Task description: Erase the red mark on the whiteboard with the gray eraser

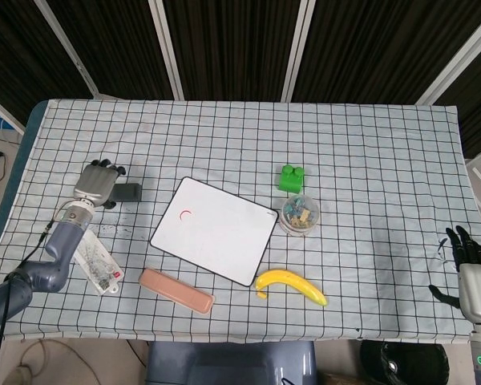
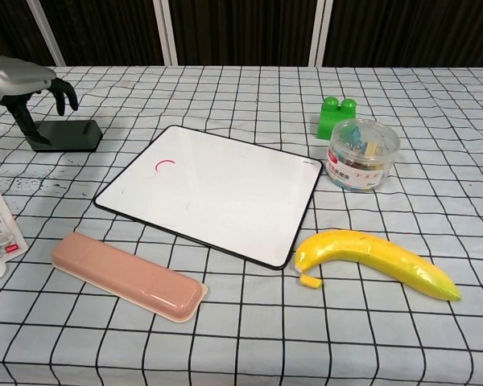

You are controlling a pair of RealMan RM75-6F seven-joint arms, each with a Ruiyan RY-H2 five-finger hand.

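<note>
The gray eraser (image 1: 127, 193) (image 2: 68, 136) lies on the checked cloth, left of the whiteboard (image 1: 216, 231) (image 2: 217, 193). A small red mark (image 1: 187, 214) (image 2: 165, 165) sits near the board's left corner. My left hand (image 1: 99, 183) (image 2: 22, 79) hovers over the eraser's left end. Its thumb reaches down to that end and its fingers (image 2: 64, 92) curl down behind the eraser, apart from it. My right hand (image 1: 469, 271) hangs at the table's right front edge with fingers spread and nothing in it; the chest view does not show it.
A green block (image 1: 290, 178) (image 2: 336, 115) and a clear jar of clips (image 1: 299, 214) (image 2: 362, 153) stand right of the board. A banana (image 1: 290, 285) (image 2: 374, 259) and a pink case (image 1: 176, 290) (image 2: 127, 276) lie in front. A white packet (image 1: 96, 261) lies under my left forearm.
</note>
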